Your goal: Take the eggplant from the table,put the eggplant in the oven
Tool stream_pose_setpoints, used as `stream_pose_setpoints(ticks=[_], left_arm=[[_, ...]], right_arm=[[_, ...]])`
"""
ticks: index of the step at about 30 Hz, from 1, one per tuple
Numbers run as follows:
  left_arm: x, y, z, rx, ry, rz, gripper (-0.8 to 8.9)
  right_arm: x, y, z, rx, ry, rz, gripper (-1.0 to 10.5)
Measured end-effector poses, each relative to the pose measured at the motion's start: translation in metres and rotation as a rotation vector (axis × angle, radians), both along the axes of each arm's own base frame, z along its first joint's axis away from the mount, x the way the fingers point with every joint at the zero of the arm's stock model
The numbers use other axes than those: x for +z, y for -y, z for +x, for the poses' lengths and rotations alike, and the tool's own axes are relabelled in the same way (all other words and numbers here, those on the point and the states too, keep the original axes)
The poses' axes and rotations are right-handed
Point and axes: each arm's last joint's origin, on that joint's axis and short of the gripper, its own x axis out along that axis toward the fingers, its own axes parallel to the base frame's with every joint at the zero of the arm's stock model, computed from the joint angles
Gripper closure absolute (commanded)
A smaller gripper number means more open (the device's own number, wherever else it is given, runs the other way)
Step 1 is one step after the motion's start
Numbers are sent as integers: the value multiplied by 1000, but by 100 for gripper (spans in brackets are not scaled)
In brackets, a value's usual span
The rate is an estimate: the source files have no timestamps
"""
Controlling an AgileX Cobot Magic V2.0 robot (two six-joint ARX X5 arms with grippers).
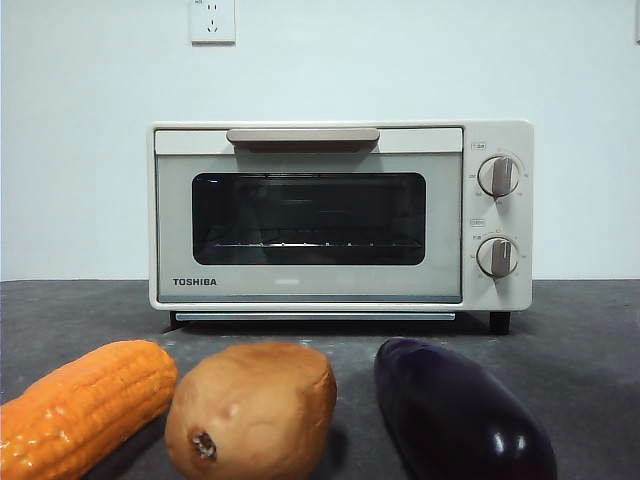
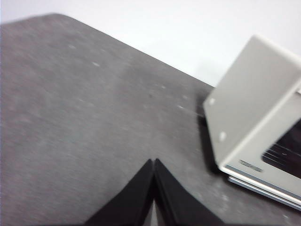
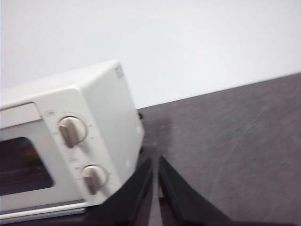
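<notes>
On the tabletop [image 1: 590, 330] before the closed oven [image 1: 340, 215], the glossy eggplant [image 1: 460, 415] is lying, likely slippery, best gripped mid-body, while both the left tool [image 2: 154, 165] and right tool [image 3: 155, 162] are waiting closed and empty.

Orange corn cob [image 1: 80, 405] lying at front, brown potato [image 1: 252, 410] just beside it, white wall socket [image 1: 212, 20] above

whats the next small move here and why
Probably open the oven first: its door is closed, so the eggplant, lying untouched on the table, cannot go in. The left gripper and right gripper are both shut and empty beside the oven.
</notes>
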Motion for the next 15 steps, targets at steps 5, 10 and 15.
stream_pose_setpoints(ticks=[5,10,15], left_arm=[[1,2,-2,-59,-56,-33,810],[24,3,-5,-89,-80,-57,809],[53,4,-3,-137,-108,-76,809]], right_arm=[[10,-2,-4,62,-48,69,944],[47,-2,-17,77,-37,87,944],[80,-2,-26,77,-93,92,944]])
